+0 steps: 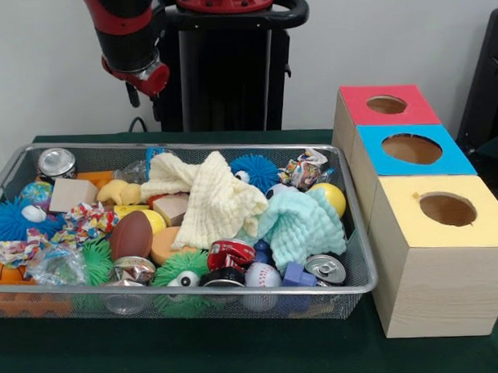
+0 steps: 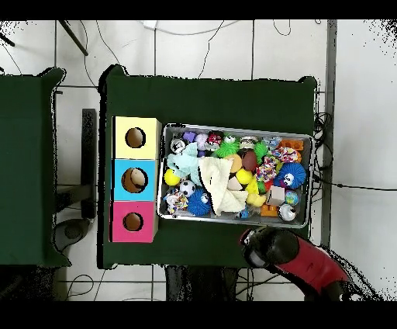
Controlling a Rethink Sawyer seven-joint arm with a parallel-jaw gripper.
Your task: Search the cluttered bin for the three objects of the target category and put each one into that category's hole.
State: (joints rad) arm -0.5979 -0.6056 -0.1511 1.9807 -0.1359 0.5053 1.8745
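Note:
The wire-mesh bin (image 1: 190, 143) lies across the green table and is heaped with clutter. On top are a cream cloth (image 1: 213, 200) and a mint cloth (image 1: 299, 221). Around them lie a blue spiky ball (image 1: 255, 171), a yellow ball (image 1: 331, 196), a brown football (image 1: 131, 234), a baseball (image 1: 262, 276), a silver can (image 1: 57, 163), a red can (image 1: 231, 254) and a wooden block (image 1: 72, 194). My gripper (image 1: 139, 84) hangs high just beyond the bin's far edge, left of its middle, and touches nothing. In the overhead view the bin (image 2: 233, 129) is in the middle and the arm's end (image 2: 260, 240) sits just below its lower edge.
Three wooden boxes with round holes stand in a row right of the bin: red top (image 1: 385, 108), blue top (image 1: 411, 152), yellow top (image 1: 446, 212). The overhead view shows them left of the bin: yellow (image 2: 136, 122), blue (image 2: 120, 180), red (image 2: 116, 222).

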